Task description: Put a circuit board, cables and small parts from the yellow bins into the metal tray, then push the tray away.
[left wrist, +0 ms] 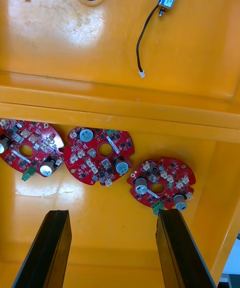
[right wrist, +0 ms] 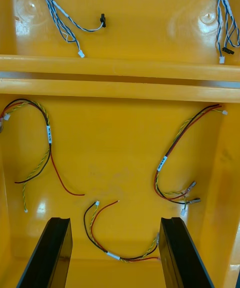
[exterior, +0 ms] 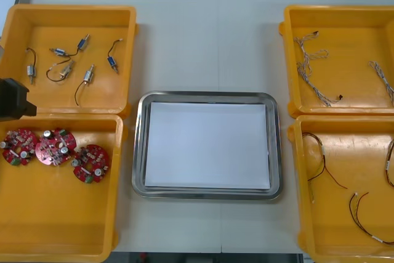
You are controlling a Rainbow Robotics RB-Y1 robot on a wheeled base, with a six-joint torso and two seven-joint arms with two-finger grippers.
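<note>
The metal tray (exterior: 140, 146), white inside, lies in the middle of the table with nothing in it. Three round red circuit boards (exterior: 54, 152) sit in the near left yellow bin (exterior: 55, 220). My left gripper (left wrist: 112, 216) hovers open over that bin, just short of the boards (left wrist: 98, 156), holding nothing; a black part of that arm (exterior: 12, 100) juts in over the bin's edge. My right gripper (right wrist: 116, 224) stands open above the near right bin (exterior: 351, 164). A red and yellow cable (right wrist: 112, 248) lies between its fingers, untouched.
Small metal parts with black leads (exterior: 61, 63) lie in the far left bin (exterior: 74, 20). Twisted blue and white cables (exterior: 311, 69) lie in the far right bin (exterior: 345, 29). Two more red and yellow cables (right wrist: 37, 153) (right wrist: 175, 168) lie beyond the right fingers.
</note>
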